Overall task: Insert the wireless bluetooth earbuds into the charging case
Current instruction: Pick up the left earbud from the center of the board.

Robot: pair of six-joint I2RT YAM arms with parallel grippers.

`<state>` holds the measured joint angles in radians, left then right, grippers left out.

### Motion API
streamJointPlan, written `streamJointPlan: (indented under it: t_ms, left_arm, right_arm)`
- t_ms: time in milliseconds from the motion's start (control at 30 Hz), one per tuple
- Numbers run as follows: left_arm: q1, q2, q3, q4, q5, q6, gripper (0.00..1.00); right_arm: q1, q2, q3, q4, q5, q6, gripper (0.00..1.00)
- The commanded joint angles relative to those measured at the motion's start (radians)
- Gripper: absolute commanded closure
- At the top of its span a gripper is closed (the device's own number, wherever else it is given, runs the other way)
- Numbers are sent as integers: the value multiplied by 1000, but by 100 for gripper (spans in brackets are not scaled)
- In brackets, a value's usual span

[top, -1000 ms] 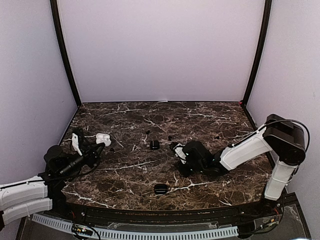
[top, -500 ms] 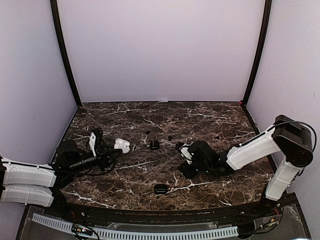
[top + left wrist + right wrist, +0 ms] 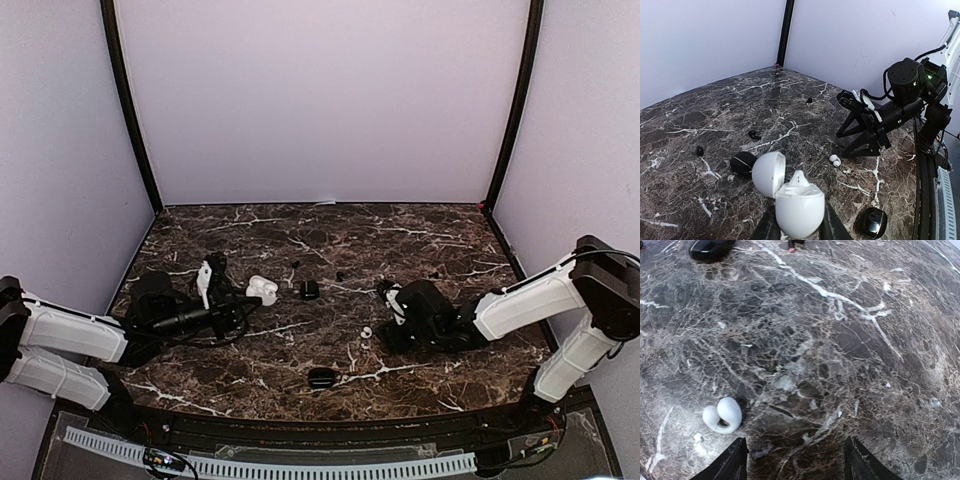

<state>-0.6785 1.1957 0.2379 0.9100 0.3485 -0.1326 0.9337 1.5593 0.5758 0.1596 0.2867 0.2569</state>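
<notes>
My left gripper [image 3: 797, 230] is shut on a white charging case [image 3: 792, 202], holding it upright with its lid [image 3: 768, 174] swung open; one white earbud [image 3: 799, 179] sits in it. The held case [image 3: 262, 290] hangs left of centre. A second white earbud [image 3: 722, 415] lies loose on the marble, just outside the left finger [image 3: 732, 462] of my right gripper [image 3: 796, 460], which stands open with nothing between its fingers. That same loose earbud [image 3: 367, 332] lies just left of the right gripper [image 3: 388, 318].
A black case [image 3: 309, 290] lies near the middle and another black case [image 3: 321, 377] sits towards the front edge. Small black earbuds [image 3: 295, 265] [image 3: 339, 275] [image 3: 434, 274] are scattered farther back. Purple walls enclose the marble table [image 3: 300, 230].
My left arm has carried the white case to the right, towards the centre. My right gripper has opened and drawn back to the right, leaving the white earbud on the table.
</notes>
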Motion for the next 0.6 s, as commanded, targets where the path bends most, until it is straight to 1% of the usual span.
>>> streamJointPlan:
  t_ms: [0,100,167,233,300,367,433,500,567]
  left_arm:
    - [-9,35,35,79,22,26,82]
    - [-10,64,31,115,35,35,82]
    - [-12,88,9,163,45,52,82]
    - [-12,119,-19,229,55,65,82]
    - [-12,152,-44,294,66,68,82]
    - [-14,175,-60,362,80,63,82]
    - [-17,172,-63,363,88,62,82]
    - [-22,163,-66,354,69,75,82]
    - [-24,151,-77,353,51,77,82]
  right_arm:
    - [-27,-19,-11,5,-2,38,36]
    - [-28,-26,-9,13,-53,35,41]
    - [-29,-36,-13,16,-92,53,48]
    - [-31,-50,-12,7,-141,89,54]
    - [-33,-66,-12,3,-196,139,58]
    - [-34,-81,-10,-11,-230,203,59]
    - [-36,-97,-11,-26,-237,280,63]
    - [-36,-105,8,-78,-233,365,66]
    - [-36,-107,38,-150,-212,411,75]
